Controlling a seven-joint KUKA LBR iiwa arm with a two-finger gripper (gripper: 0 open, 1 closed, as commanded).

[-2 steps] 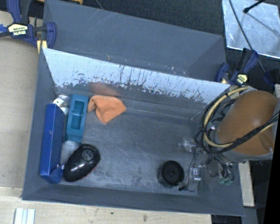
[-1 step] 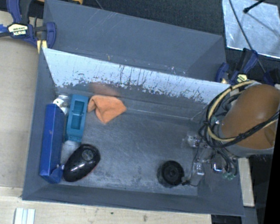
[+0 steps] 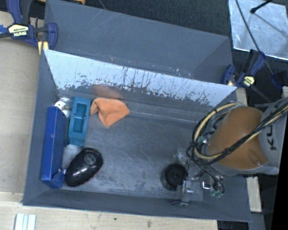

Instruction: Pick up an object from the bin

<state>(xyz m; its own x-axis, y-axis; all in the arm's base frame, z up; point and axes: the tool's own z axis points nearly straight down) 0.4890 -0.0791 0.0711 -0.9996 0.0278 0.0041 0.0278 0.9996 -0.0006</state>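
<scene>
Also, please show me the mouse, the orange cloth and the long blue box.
mouse point(image 3: 83, 168), camera view, middle of its back.
orange cloth point(image 3: 109, 111), camera view, its middle.
long blue box point(image 3: 53, 144), camera view, its top face.

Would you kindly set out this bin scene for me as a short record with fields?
pincer: low in the bin, at the view's lower right
nearest thing: small black round thing, just left of the pincer; contact unclear
left wall: long dark blue box, lighter blue block beside it
lower left: black computer mouse
upper left: crumpled orange cloth
bin: grey metal
</scene>
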